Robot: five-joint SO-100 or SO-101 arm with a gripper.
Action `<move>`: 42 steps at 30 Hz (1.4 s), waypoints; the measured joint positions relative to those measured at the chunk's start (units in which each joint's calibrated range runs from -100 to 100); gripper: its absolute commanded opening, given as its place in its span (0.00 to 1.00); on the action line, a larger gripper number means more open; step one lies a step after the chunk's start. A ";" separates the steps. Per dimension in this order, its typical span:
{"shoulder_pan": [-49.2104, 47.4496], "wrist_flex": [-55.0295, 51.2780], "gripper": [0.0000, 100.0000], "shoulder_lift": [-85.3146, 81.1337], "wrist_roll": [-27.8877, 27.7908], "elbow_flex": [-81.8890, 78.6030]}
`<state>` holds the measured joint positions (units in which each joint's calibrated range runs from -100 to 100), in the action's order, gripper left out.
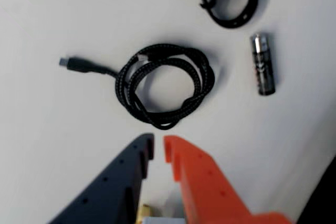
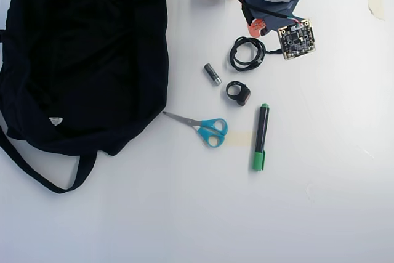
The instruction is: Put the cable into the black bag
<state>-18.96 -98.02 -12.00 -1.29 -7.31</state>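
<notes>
Wrist view is blurring slightly; the ring (image 1: 231, 4) is getting cut off at the top edge. Overhead, the arm is hiding most of the claw (image 2: 258, 29). The claw (image 1: 158, 148) is hovering just short of the cable (image 1: 165, 85), jaws nearly closed with a narrow slit, holding nothing. Cable (image 2: 247, 52) is lying coiled on the worktop (image 2: 320, 201), beside the battery (image 1: 262, 64), well apart from the bag (image 2: 80, 60).
</notes>
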 measured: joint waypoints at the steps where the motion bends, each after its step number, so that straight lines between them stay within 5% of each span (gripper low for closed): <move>1: 0.15 0.00 0.03 0.00 -0.24 0.00; 11: 0.15 0.00 0.04 0.00 -3.32 -2.67; 19: 0.44 -0.09 0.23 0.00 -2.93 -6.53; 42: 1.62 24.47 0.25 0.00 7.96 -29.17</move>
<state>-17.34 -73.55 -12.00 6.67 -36.48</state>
